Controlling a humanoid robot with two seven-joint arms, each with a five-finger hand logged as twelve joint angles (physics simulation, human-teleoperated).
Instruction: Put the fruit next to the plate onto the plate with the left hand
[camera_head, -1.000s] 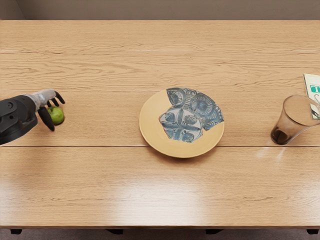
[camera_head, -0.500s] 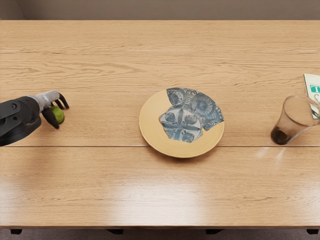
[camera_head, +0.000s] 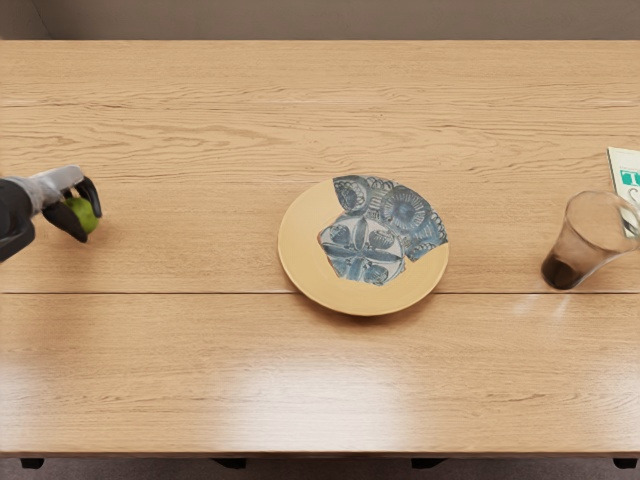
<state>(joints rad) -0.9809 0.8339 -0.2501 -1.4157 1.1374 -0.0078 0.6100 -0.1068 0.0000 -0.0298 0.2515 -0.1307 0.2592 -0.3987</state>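
Holding the green fruit in its curled fingers, the left robot hand is at the far left of the tabletop, near the picture's edge. The fruit is well apart from the plate. It should squeeze snugly, lift a little, and go right. Nothing stands in the way. The glass is past the plate, near the right edge.

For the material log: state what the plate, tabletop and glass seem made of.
Plate: likely glazed ceramic, smooth mustard surface with blue pattern. Tabletop: varnished wood, grain lines and soft glare. Glass: clear glass or plastic, see-through with dark bottom.
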